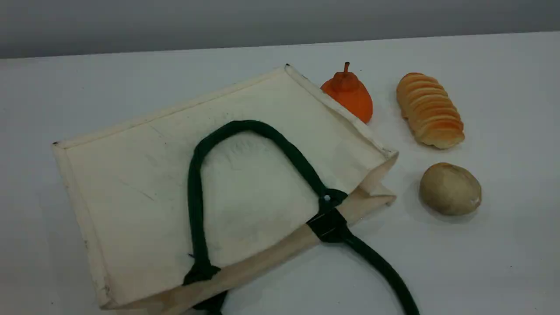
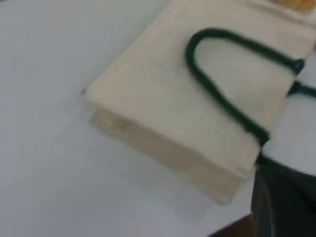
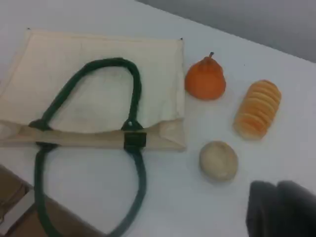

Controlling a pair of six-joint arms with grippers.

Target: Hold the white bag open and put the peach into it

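Scene view: the white bag lies flat on the table, filling the centre and left of the frame, its mouth edge turned toward the lower right. One green handle loop rests on the bag's upper face. The second handle trails off the mouth onto the table toward the bottom edge. An orange pear-shaped fruit sits just beside the bag's upper right edge. A ridged golden loaf and a tan lump lie farther right, apart from the bag. Wrist views: the left gripper and right gripper, each at the lower right corner, are closed; no grasped object is discernible.
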